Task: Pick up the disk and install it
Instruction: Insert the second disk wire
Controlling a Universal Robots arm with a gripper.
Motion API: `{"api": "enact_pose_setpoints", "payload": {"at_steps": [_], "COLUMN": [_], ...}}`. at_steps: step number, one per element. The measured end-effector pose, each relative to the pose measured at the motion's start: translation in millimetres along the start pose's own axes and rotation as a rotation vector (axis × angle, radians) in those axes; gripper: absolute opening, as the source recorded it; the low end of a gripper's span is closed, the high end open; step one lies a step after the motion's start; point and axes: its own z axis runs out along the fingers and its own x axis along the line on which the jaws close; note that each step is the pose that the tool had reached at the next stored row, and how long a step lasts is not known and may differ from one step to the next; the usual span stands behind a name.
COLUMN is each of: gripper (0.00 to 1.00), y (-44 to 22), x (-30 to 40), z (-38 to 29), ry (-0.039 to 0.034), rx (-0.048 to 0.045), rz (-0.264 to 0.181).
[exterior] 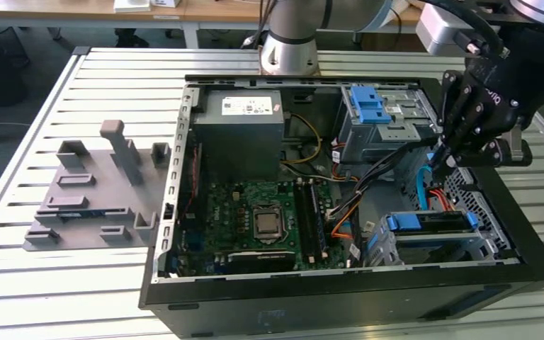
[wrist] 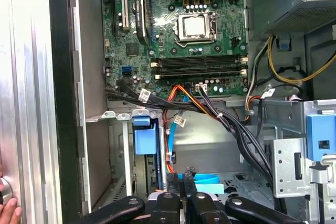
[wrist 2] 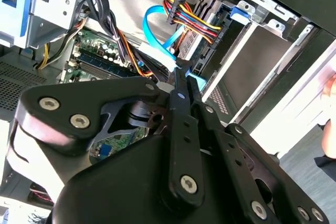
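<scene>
1. Gripper (exterior: 435,161), exterior view: reaches into one open case (exterior: 348,297), just above the one disk (exterior: 428,223), which sits in its bay.
2. Second wrist view: the gripper (wrist 2: 182,74) has its jaws closed together, tips against one blue cable (wrist 2: 157,30).
3. First wrist view: the disk (wrist: 145,140) sits slotted in the bay, just beside the gripper (wrist: 181,176); one motherboard (wrist: 184,24) lies beyond.

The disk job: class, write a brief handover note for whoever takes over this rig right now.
The tool is up at the rim of the open computer case, at the exterior view's right, its tip by a blue flat cable. It holds no disk.
The disk, in its blue carrier, sits in the metal bay below the tool in the exterior view.
Done: picked up and placed in the bay.
Left: full seating and cabling cannot be seen; check them.
</scene>
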Motion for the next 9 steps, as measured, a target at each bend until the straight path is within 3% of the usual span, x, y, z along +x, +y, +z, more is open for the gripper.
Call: {"api": "enact_pose_setpoints", "payload": {"at_steps": [1,6,7,9], "gripper": [0.18,0.19,0.25,0.25], "y": [0.1,0.3,0.4,0.5], "x": [-0.6,-4.0,-4.7,-5.8], "z": [0.2,1.6,1.9,2.8], "ry": [0.0021,0.0047,0.0047,0.0047], "rx": [0.0002,0.0002,0.0001,-0.0002], "rz": [0.000,0.000,0.000,0.000]}}
